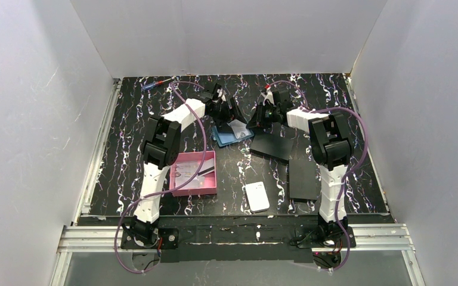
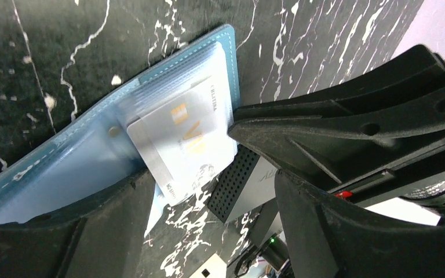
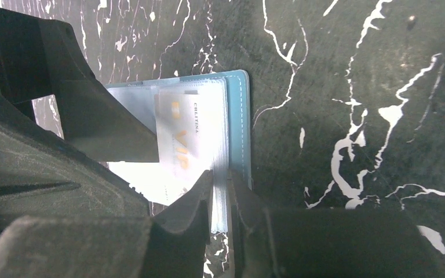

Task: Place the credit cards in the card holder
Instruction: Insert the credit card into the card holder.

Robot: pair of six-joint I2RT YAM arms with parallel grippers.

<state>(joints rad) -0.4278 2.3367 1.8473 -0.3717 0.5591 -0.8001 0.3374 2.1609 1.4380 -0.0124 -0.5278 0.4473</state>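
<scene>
One credit card (image 3: 188, 145), beside my closed right end effector (image 3: 220, 197), is only half inside the card holder (image 3: 240, 116); left end effector (image 2: 208, 202) wide open.

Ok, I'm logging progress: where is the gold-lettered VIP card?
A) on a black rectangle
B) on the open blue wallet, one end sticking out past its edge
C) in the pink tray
B: the left wrist view shows the VIP card over the clear sleeves of the card holder, its lower end overhanging the table.
</scene>
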